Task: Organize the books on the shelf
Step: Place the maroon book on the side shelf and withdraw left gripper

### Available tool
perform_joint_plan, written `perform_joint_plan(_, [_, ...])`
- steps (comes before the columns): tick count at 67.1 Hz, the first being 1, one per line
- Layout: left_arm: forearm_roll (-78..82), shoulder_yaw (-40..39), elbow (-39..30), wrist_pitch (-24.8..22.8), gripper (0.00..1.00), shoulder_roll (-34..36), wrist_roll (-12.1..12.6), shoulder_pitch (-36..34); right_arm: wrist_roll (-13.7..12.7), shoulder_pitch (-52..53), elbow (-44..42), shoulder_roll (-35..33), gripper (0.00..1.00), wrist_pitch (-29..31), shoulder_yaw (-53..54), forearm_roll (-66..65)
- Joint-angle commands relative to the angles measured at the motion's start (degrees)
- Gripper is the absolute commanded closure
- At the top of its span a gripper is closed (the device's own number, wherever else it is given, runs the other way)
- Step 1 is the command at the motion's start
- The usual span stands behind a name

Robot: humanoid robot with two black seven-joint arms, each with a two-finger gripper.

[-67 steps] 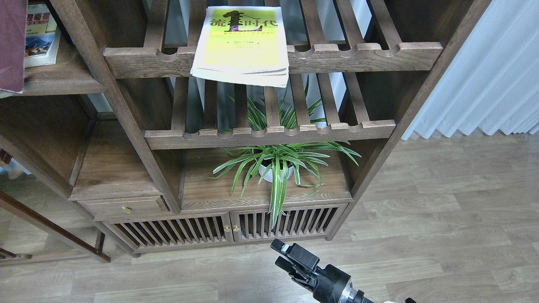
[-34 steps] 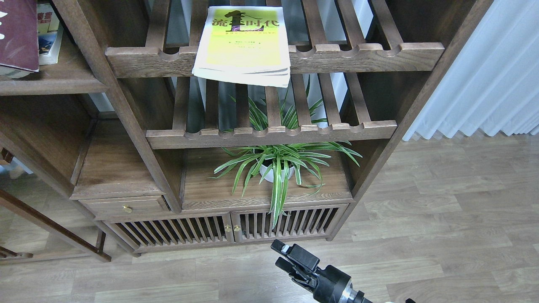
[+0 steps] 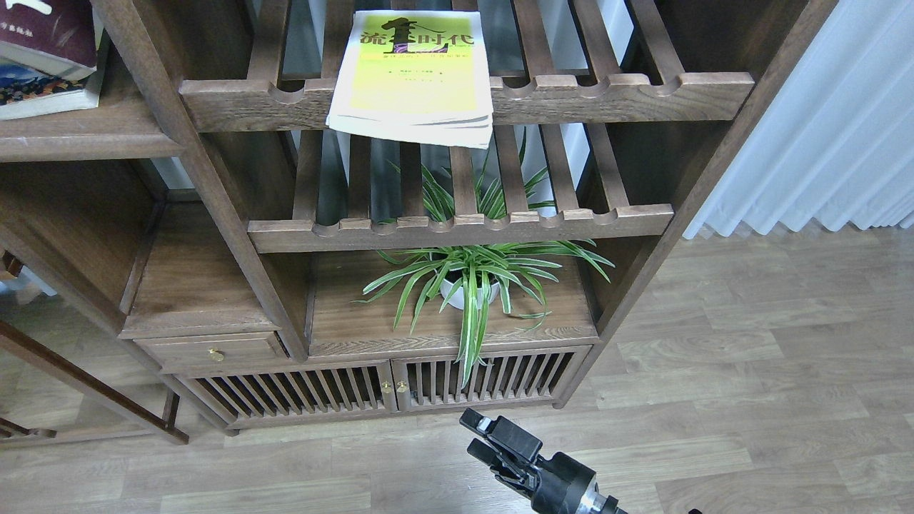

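Yellow-green paperback with black title: lying flat, cover up, on the upper slatted rack of the dark wood unit, its near edge overhanging the scalloped front rail.

Maroon paperback with cream characters: top-left corner of my view, stacked on a smaller book with a colourful cover; both cut off by the frame, so titles are unreadable.

Solid dark brown shelf board: plain straight front edge, carrying that stack at upper left.

Lower slatted rack: bare slats, leaves showing through.

Striped green plant in a white pot: on the flat wooden top above the slatted cabinet doors.

My right gripper: low at the bottom edge over the wood-plank floor, well apart from every book, holding nothing; fingers are wide open, seen from above.

My left gripper: out of frame.
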Motion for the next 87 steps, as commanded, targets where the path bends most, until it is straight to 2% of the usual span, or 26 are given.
perform_joint_plan(1, [0.0, -0.1, 0.0, 0.0, 0.85, 0.0, 0.0, 0.2, 0.0, 0.0, 0.0, 0.0, 0.0, 0.0, 0.0, 0.0])
perform_joint_plan(5, [0.0, -0.1, 0.0, 0.0, 0.69, 0.0, 0.0, 0.2, 0.0, 0.0, 0.0, 0.0, 0.0, 0.0, 0.0, 0.0])
perform_joint_plan(6, [0.0, 0.0, 0.0, 0.0, 0.63, 0.0, 0.0, 0.2, 0.0, 0.0, 0.0, 0.0, 0.0, 0.0, 0.0, 0.0])
perform_joint_plan(9, [0.2, 0.2, 0.0, 0.0, 0.56, 0.0, 0.0, 0.2, 0.0, 0.0, 0.0, 0.0, 0.0, 0.0, 0.0, 0.0])
perform_joint_plan(10, [0.9, 0.4, 0.0, 0.0, 0.44, 0.0, 0.0, 0.1, 0.0, 0.0, -0.1, 0.0, 0.0, 0.0, 0.0, 0.0])
perform_joint_plan(17, [2.8, 0.4, 0.0, 0.0, 0.21, 0.1, 0.0, 0.0, 0.0, 0.0, -0.1, 0.0, 0.0, 0.0, -0.1, 0.0])
perform_joint_plan(22, [3.8, 0.4, 0.0, 0.0, 0.1, 0.2, 0.0, 0.1, 0.0, 0.0, -0.1, 0.0, 0.0, 0.0, -0.1, 0.0])
perform_joint_plan(34, [3.8, 0.3, -0.9, 0.0, 0.02, 0.7, 0.0, 0.2, 0.0, 0.0, -0.1, 0.0, 0.0, 0.0, -0.1, 0.0])
perform_joint_plan(61, [5.1, 0.6, -10.3, 0.0, 0.01, 1.8, 0.0, 0.5, 0.0, 0.0, -0.1, 0.0, 0.0, 0.0, -0.1, 0.0])
perform_joint_plan(87, [7.6, 5.2, -19.2, 0.0, 0.01, 12.9, 0.0, 0.9, 0.0, 0.0, -0.6, 0.0, 0.0, 0.0, -0.1, 0.0])
